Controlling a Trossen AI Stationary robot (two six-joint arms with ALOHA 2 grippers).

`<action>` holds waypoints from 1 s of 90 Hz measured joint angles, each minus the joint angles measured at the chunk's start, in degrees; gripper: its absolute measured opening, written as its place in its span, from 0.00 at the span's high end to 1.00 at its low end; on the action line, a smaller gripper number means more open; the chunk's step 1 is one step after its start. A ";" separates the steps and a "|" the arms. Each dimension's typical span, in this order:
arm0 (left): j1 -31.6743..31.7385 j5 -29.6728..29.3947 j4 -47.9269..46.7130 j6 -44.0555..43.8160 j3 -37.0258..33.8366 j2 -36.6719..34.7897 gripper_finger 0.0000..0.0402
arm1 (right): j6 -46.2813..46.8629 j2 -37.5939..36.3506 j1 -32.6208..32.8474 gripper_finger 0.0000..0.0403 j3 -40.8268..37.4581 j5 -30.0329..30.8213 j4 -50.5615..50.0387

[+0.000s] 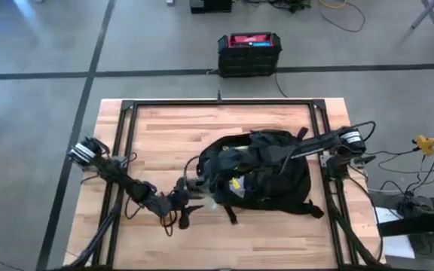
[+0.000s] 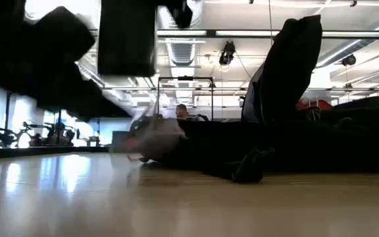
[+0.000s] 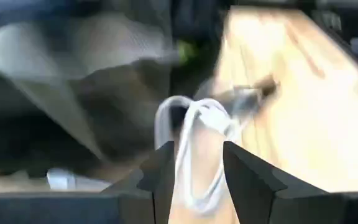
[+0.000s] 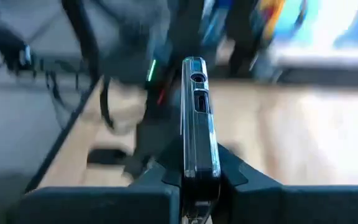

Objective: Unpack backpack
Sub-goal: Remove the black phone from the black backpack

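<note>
The black backpack [image 1: 266, 172] lies on the wooden table, right of the middle, and its dark bulk [image 2: 288, 148] fills the right of the low view. My left gripper [image 1: 193, 203] is at its left side, shut on a coiled white cable [image 3: 197, 149]. My right gripper [image 1: 288, 154] reaches over the backpack from the right. It is shut on a slim device in a clear case [image 4: 197, 118], seen edge-on with a port in its end. My left gripper has the white cable's coil [image 3: 188, 180] between its two fingers. A loop of it [image 3: 194, 115] stands out past the fingertips, over the wood beside the backpack. Blur hides how many strands are caught. My right gripper pinches the slim device between its two fingers by its two broad faces, at the end [image 4: 199, 168] nearest the wrist. The device sticks out straight ahead along the fingers, its narrow edge toward the camera, and is lifted clear.
A black box with a red top [image 1: 249, 53] stands on the floor beyond the table's far edge. A black metal frame [image 1: 217, 103] runs round the tabletop. Bare wood [image 1: 172, 135] lies left of and behind the backpack. Cables trail on the floor at the right.
</note>
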 joint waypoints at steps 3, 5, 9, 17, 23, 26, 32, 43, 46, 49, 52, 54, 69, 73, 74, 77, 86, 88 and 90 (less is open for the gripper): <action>-0.30 -0.17 1.15 -0.15 -0.12 -0.71 0.70 | -0.13 -0.78 -0.07 0.95 0.33 0.33 0.77; -0.42 -0.46 1.98 -0.30 -0.20 -1.17 0.70 | -0.27 -1.03 -0.07 0.95 0.49 0.45 1.35; -0.69 -1.03 2.13 -0.68 -0.50 -1.79 0.70 | -0.33 -1.10 -0.16 0.95 0.48 0.44 1.12; -1.15 -1.20 -2.44 -1.37 -1.26 -3.52 0.70 | -0.34 -0.13 -0.14 0.95 -0.10 0.94 -0.94; -1.19 -1.83 -6.04 -2.30 -1.42 -6.99 0.70 | -0.31 0.40 -0.04 0.95 -0.78 1.72 -3.88; -1.22 -2.07 -8.38 -3.24 -1.51 -9.03 0.70 | -0.29 0.17 0.03 0.95 -0.81 2.17 -3.58; -1.45 -2.12 -13.63 -4.34 -2.02 -12.76 0.70 | 0.38 -0.52 0.01 0.95 -0.56 2.21 -2.97; -2.34 -2.21 -15.56 -2.95 -1.46 -17.68 0.70 | 2.20 -0.10 0.47 0.95 -1.84 2.47 -6.22; -2.67 -2.22 -15.63 -2.17 -1.10 -18.45 0.70 | 2.36 0.83 0.77 0.95 -2.51 2.48 -5.90; -3.10 -2.13 -16.50 -1.47 -0.85 -19.29 0.70 | 2.89 1.49 1.07 0.95 -2.89 2.32 -5.50; -3.58 -2.11 -18.39 -1.03 -0.74 -20.61 0.70 | 3.72 2.11 1.30 0.95 -3.09 2.01 -5.50; -3.92 -2.16 -20.14 -0.96 -0.70 -21.75 0.70 | 4.27 2.80 1.38 0.95 -3.10 1.82 -5.05; -6.71 -3.36 -39.44 -5.57 3.45 -32.18 0.70 | 10.50 10.38 2.38 0.95 -2.93 -0.38 5.87; -7.32 -2.23 -48.17 -8.82 5.37 -34.73 0.70 | 12.16 13.27 2.56 0.95 -2.99 -1.49 11.06; -7.42 -1.96 -50.23 -9.88 5.98 -35.21 0.70 | 12.67 13.79 2.61 0.95 -2.99 -1.84 12.15; -7.70 -0.89 -56.55 -13.05 7.97 -36.93 0.70 | 13.80 15.10 2.66 0.95 -2.80 -2.54 14.65; -9.17 1.44 -75.78 -21.67 14.47 -41.41 0.70 | 16.24 19.39 2.62 0.95 -0.66 -1.99 20.83; -9.34 1.25 -78.98 -22.86 15.68 -41.72 0.70 | 16.56 20.36 2.63 0.95 -0.41 -2.09 21.73; -9.41 0.47 -81.73 -23.62 16.72 -42.02 0.70 | 16.84 21.25 2.59 0.95 -0.14 -3.10 22.28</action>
